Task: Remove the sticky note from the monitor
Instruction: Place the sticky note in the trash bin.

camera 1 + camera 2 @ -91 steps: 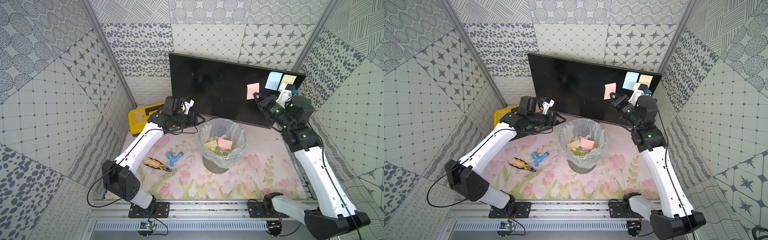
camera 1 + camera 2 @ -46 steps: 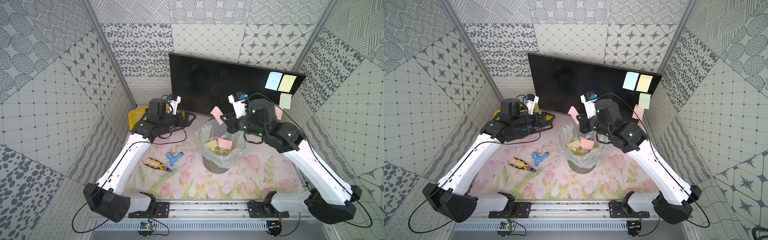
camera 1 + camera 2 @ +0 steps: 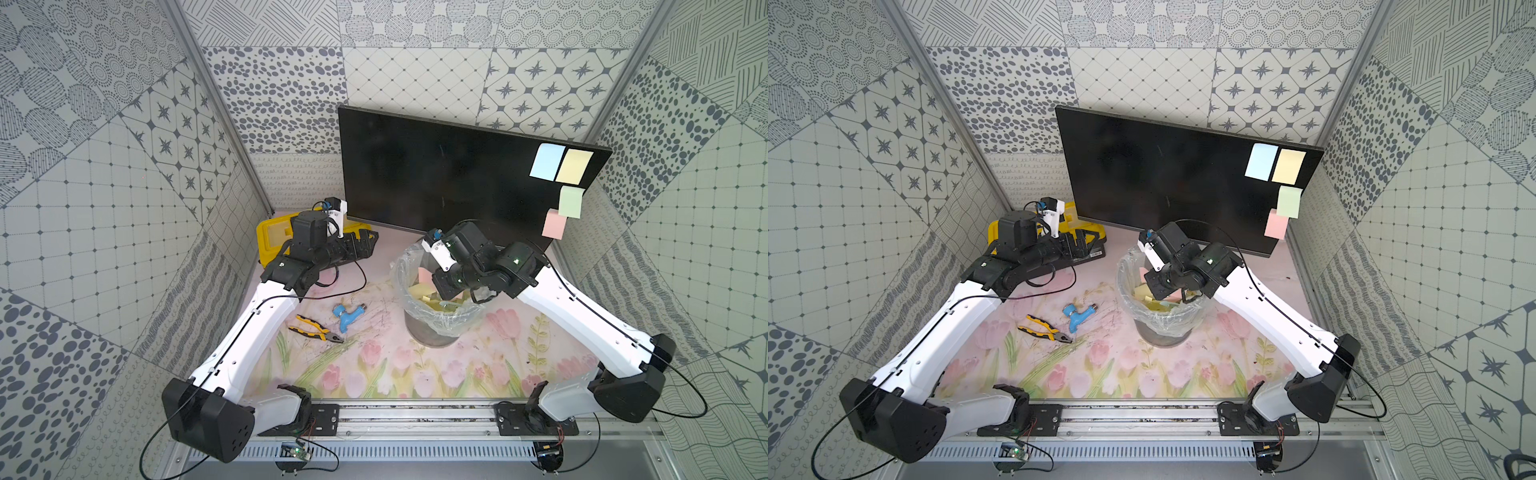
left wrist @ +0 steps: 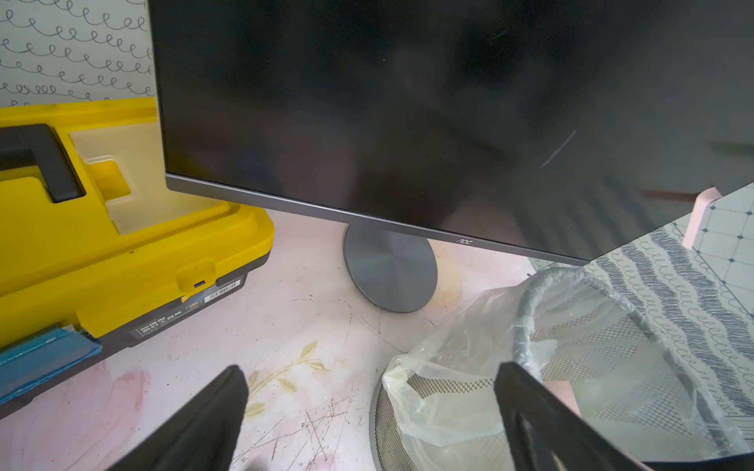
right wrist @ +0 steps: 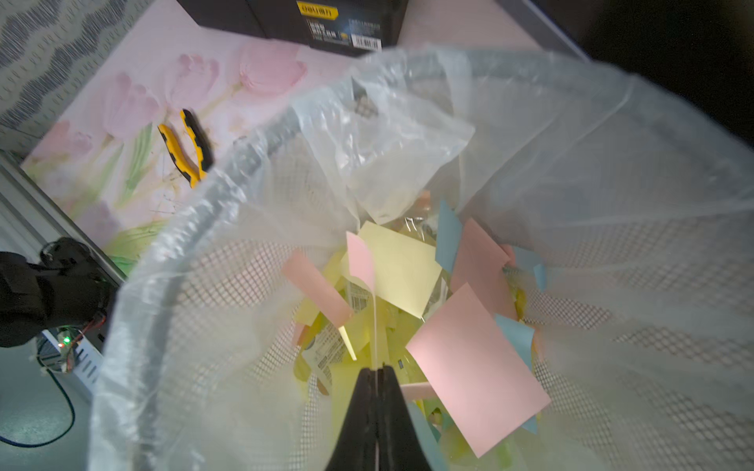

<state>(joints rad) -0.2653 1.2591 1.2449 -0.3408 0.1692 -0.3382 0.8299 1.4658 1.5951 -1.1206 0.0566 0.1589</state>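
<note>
Your pink note [image 5: 361, 261] is off the monitor [image 3: 415, 174], pinched edge-on in the right gripper [image 5: 377, 372], whose fingers are clenched on it inside the bin [image 3: 430, 334] (plastic-lined, already holding many notes) near the table's [image 3: 374, 374] middle. The monitor stands along the back edge, with four more notes [image 3: 573, 166] at its right end. Your left gripper [image 4: 369, 369] hangs released, fingers spread, by the toolbox [image 3: 274, 237] in the back-left corner.

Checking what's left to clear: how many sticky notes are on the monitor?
4, all at the right end of the monitor: blue note and yellow note side by side at the top, green note below them, pink note lowest. The right arm hides some screen.
</note>
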